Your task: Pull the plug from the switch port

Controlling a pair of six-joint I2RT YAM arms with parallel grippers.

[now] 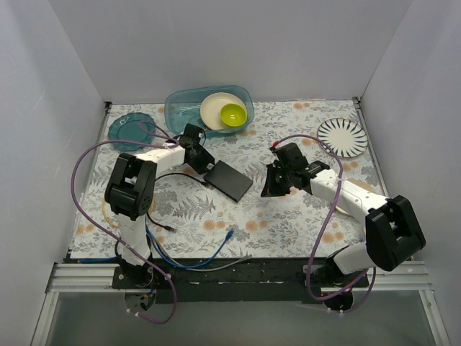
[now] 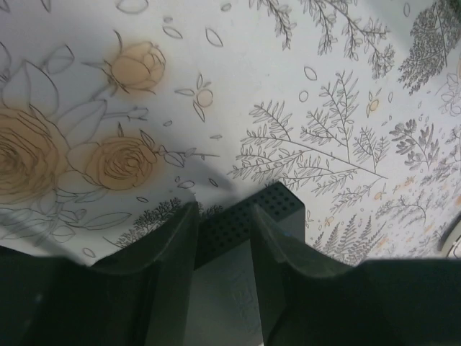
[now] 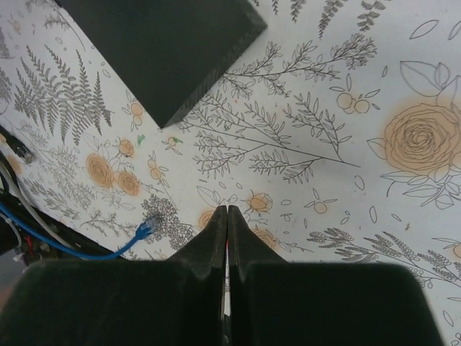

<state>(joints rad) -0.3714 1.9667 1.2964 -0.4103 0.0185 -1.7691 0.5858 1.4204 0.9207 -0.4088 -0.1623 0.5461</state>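
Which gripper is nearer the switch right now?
Left. The left gripper is at one end of the switch, straddling it; the right gripper is shut, apart from it on its right.

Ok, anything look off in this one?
The blue plug lies loose near the front edge, well apart from the switch, which sits skewed with the left pincer on one corner. Nothing spilled or broken.

The left arm [image 1: 155,155] and right arm [image 1: 346,194] share one build: white link shells between bulky black joint housings. A purple cable [image 1: 73,191] loops loosely behind each set of fingers. The left fingers [image 2: 176,252] and right fingers [image 3: 209,238] are matte black, broad-based, tapering to their tips. A small red fitting [image 1: 274,146] sits just behind the right fingers.
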